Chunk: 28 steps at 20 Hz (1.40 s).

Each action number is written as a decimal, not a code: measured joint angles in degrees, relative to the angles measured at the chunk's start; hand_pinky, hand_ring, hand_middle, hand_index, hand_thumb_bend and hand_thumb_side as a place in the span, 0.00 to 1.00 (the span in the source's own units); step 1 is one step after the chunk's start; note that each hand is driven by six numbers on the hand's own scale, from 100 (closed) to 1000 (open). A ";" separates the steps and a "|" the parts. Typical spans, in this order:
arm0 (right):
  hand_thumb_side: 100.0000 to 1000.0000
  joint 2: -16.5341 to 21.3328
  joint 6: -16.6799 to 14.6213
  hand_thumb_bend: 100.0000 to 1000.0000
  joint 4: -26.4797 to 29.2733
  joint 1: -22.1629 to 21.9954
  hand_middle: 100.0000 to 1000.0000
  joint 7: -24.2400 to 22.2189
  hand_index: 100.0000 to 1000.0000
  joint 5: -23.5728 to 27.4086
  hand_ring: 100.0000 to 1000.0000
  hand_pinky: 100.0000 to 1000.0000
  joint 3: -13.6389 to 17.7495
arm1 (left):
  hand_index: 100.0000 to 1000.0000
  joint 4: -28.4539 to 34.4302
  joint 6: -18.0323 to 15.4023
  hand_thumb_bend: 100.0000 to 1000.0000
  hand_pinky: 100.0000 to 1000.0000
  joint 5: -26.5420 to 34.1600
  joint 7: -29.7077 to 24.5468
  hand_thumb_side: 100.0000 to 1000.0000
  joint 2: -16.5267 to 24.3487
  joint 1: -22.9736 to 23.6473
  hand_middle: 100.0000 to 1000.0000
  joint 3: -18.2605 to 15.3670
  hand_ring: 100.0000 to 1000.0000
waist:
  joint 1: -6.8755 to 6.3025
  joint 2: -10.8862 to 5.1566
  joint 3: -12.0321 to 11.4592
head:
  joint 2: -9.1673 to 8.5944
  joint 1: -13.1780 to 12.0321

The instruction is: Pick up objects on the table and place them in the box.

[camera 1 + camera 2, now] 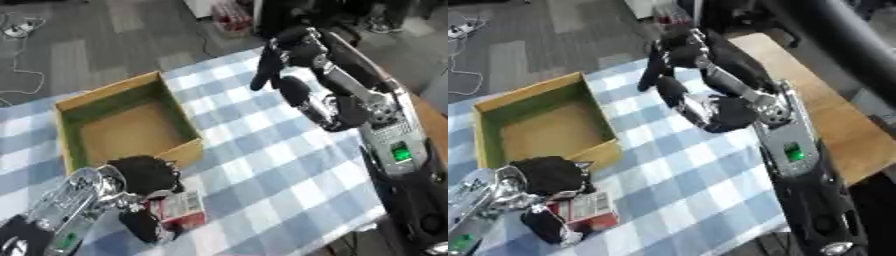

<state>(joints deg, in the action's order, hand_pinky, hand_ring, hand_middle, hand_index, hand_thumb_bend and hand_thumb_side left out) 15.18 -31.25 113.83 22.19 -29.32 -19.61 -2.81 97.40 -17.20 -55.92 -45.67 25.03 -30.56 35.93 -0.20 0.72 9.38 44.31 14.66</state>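
- Left hand (149,187): low, near the box (66,107), fingers curled round a red-and-white packet (182,207).
- Right hand (302,75): raised over the checked tablecloth (280,165), fingers relaxed, holding nothing.

The box (128,121) looks like matt brown cardboard, its inner walls a dull green, and it stands on a blue-and-white checked cloth (289,170) with a soft, unshiny surface that covers a table of smooth pale wood (833,120). The small red and white packet (182,208) looks like printed card or paper with a slight sheen. Both the left hand (149,175) and the right hand (297,60) show matt black plastic with glossy silver metal at the joints.
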 measured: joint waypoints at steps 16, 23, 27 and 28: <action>1.00 0.11 0.59 0.00 0.00 -1.08 0.42 0.88 0.59 -1.11 0.28 0.32 0.41 | 0.33 16.11 0.02 0.00 0.00 7.06 0.78 0.60 10.14 6.73 0.05 -13.96 0.00 | 0.42 -0.01 -1.89 | 0.01 0.02; 1.00 0.14 0.61 0.00 0.00 -1.49 0.42 0.91 0.59 -1.15 0.28 0.32 0.40 | 0.33 16.20 1.42 0.00 0.00 3.50 11.85 0.60 13.75 7.47 0.05 -17.35 0.00 | 0.53 -0.08 -2.08 | 0.01 0.02; 1.00 0.14 0.61 0.00 0.00 -1.49 0.42 0.90 0.59 -1.15 0.28 0.32 0.40 | 0.32 16.12 4.07 0.00 0.00 1.57 24.00 0.60 14.22 8.47 0.02 -17.81 0.00 | 0.53 -0.08 -2.01 | 0.01 0.02; 1.00 0.14 0.60 0.00 0.00 -1.49 0.42 0.90 0.58 -1.15 0.28 0.32 0.39 | 0.32 15.80 4.67 0.00 0.00 1.41 27.67 0.60 14.20 8.47 0.02 -17.77 0.00 | 0.53 -0.08 -1.90 | 0.01 0.02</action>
<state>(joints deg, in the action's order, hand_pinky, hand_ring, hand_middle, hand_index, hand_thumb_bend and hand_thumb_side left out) 15.32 -30.65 113.83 20.70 -28.43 -20.76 -2.41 113.20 -12.53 -54.51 -18.00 39.23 -22.09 18.15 0.33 0.64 7.48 44.31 14.67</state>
